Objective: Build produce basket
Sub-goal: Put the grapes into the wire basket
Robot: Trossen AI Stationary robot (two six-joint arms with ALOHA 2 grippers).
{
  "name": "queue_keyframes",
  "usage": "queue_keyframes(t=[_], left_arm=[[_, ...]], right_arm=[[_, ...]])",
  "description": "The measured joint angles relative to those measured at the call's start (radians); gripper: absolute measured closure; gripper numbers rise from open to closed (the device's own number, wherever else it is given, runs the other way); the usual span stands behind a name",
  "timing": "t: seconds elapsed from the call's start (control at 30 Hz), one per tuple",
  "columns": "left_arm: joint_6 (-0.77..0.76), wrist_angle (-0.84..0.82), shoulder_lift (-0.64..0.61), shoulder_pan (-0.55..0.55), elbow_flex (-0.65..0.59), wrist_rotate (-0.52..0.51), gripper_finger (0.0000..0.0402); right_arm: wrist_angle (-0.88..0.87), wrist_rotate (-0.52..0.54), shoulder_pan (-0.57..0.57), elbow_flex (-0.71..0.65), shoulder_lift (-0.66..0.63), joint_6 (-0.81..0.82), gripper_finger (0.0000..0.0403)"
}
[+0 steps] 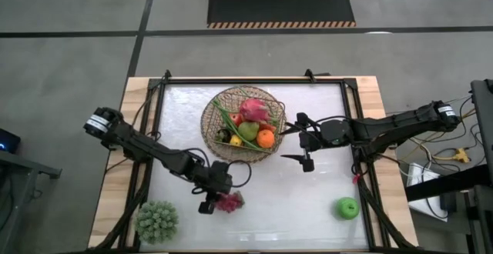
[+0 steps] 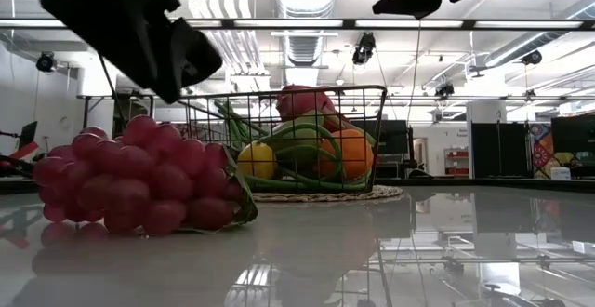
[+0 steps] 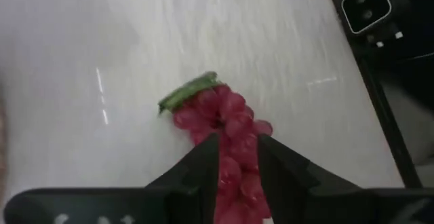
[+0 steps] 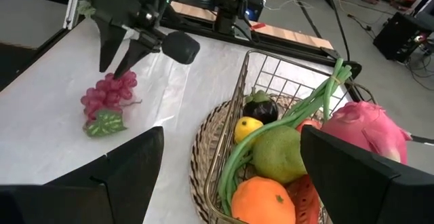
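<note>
Glossy white counter point(image 1: 308, 200) in a wooden frame, on grey concrete floor with a hazard-striped mat point(image 1: 281, 10); bright ceiling lights beyond. The basket point(image 1: 213, 127), far centre, holds an orange point(image 1: 266, 138), dragon fruit point(image 1: 253, 109) and green stalks. Left claw point(image 3: 237, 157) grips the pinkish red grapes point(image 1: 229, 202) at the near edge. Right claw point(image 1: 302, 140) hovers open beside the basket. A green apple point(image 1: 348, 207) lies near right.

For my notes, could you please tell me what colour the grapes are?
The grapes are pinkish red, seen best from the left wrist.
</note>
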Motion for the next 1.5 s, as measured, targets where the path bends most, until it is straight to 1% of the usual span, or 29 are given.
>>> queue_keyframes(t=[0.13, 0.2, 0.27, 0.37, 0.53, 0.63, 0.7, 0.83, 1.07, 1.2, 1.3, 1.5], left_arm=[[0.021, 0.002, -0.016, 0.000, 0.007, -0.025, 0.0346], [-0.017, 0.002, -0.019, 0.000, 0.005, -0.035, 0.0356], [-0.055, -0.001, -0.017, 0.000, 0.001, -0.042, 0.0357], [-0.083, 0.003, -0.011, -0.013, -0.002, -0.042, 0.0337], [-0.084, 0.019, -0.011, -0.040, -0.010, -0.056, 0.0268], [-0.085, 0.070, -0.010, -0.047, -0.043, -0.082, 0.0237], [-0.084, 0.110, -0.009, -0.047, -0.061, -0.100, 0.0230], [-0.080, 0.212, -0.009, -0.047, -0.107, -0.103, 0.0227], [-0.103, 0.339, 0.024, -0.055, -0.165, -0.098, 0.0227], [-0.103, 0.347, 0.049, -0.066, -0.166, -0.085, 0.0229], [-0.104, 0.343, 0.046, -0.071, -0.169, -0.083, 0.0247], [-0.110, 0.319, 0.045, -0.073, -0.181, -0.083, 0.0306]], right_arm=[[0.000, 0.000, 0.000, -0.011, 0.000, 0.004, 0.0076], [-0.001, 0.000, 0.000, -0.018, 0.000, 0.011, 0.0076], [0.005, 0.000, 0.000, -0.028, 0.000, 0.019, 0.0076], [0.013, 0.000, 0.000, -0.045, 0.000, 0.019, 0.0076], [0.057, 0.000, 0.000, -0.072, 0.000, 0.011, 0.0076], [0.059, 0.000, 0.000, -0.078, 0.000, 0.008, 0.0076], [0.059, 0.000, 0.000, -0.081, 0.000, 0.008, 0.0076], [0.059, 0.000, 0.000, -0.081, 0.000, 0.008, 0.0076], [0.060, 0.000, 0.000, -0.081, 0.000, 0.009, 0.0076], [0.067, 0.000, 0.000, -0.081, 0.000, 0.011, 0.0076], [0.069, 0.000, 0.000, -0.081, 0.000, 0.011, 0.0076], [0.081, 0.000, 0.000, -0.081, 0.000, 0.009, 0.0076]])
